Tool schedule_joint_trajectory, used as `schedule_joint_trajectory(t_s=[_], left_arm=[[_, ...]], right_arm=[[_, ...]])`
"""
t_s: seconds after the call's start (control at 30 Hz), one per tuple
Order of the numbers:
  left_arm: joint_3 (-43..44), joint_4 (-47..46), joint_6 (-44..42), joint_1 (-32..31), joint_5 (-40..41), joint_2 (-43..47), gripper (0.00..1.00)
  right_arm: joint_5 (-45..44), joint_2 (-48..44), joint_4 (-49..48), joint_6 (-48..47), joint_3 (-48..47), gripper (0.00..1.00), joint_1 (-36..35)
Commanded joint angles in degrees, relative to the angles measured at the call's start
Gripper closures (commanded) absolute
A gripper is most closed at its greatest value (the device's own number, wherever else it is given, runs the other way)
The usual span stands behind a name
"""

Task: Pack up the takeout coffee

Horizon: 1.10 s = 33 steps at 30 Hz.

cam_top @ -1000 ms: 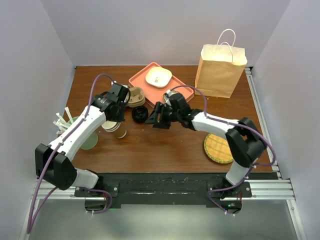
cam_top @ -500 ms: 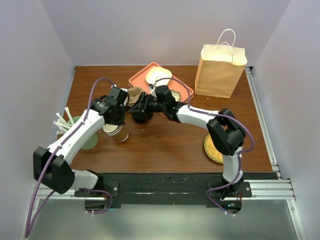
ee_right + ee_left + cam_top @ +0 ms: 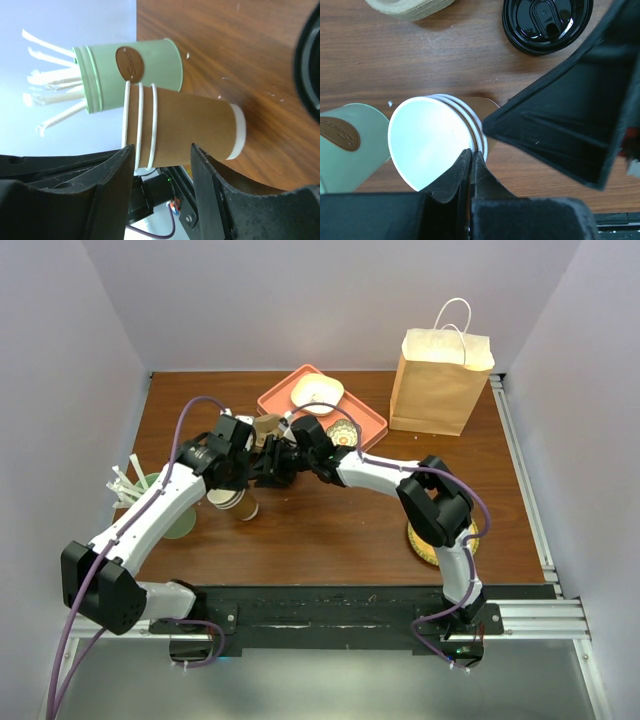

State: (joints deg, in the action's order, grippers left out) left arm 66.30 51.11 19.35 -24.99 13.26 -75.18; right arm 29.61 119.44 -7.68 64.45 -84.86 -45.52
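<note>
- No lidded cup shows in your views, so the takeout coffee is not yet one piece. Its makings sit left of the desk's (image 3: 330, 530) middle.
- The stack of brown cups (image 3: 190, 125) stands close to upright. Its long axis is tipped a little and its white-lined mouth faces up. You cannot tell whether the base sits flat.
- Your left fingers (image 3: 455, 185) are closed on the stack's rim, one inside the top cup and one outside.
- The black lid (image 3: 547, 22) lies flat and top side up, just beyond the stack and apart from it.
- Your right fingers (image 3: 215, 200) stand apart with nothing clamped, pointing at the stack's side. You cannot tell whether they touch it.
- The green cup (image 3: 145, 70) just beside the stack holds white stirrers (image 3: 50, 100).
- The salmon tray (image 3: 280, 405) carries a cream dish (image 3: 317, 392).
- The paper bag (image 3: 440, 380) stands upright at the back right, well apart, and its inside is hidden from you.
- A pulp cup carrier (image 3: 405, 7) lies near the lid.
- Since a second ago your right arm has swung left from mid-desk to beside the left fingers. It now covers the lid in the top view. The left arm and the stack have barely moved.
</note>
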Motion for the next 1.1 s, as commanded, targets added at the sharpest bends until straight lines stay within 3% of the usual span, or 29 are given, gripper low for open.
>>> schedule_joint_trajectory(t_s=[0.0, 0.73, 1.07], left_arm=[[1.5, -0.8, -0.5, -0.1, -0.6, 1.8, 1.00], [0.2, -1.4, -0.5, -0.1, 0.9, 3.2, 1.00], [0.8, 0.3, 0.7, -0.1, 4.1, 2.0, 1.00]], right_arm=[[1.9, 0.4, -0.1, -0.5, -3.1, 0.48, -1.2], [-0.6, 2.4, 7.5, -4.4, -5.8, 0.56, -2.2], [-4.3, 2.8, 16.4, -10.9, -8.3, 0.58, -2.3]])
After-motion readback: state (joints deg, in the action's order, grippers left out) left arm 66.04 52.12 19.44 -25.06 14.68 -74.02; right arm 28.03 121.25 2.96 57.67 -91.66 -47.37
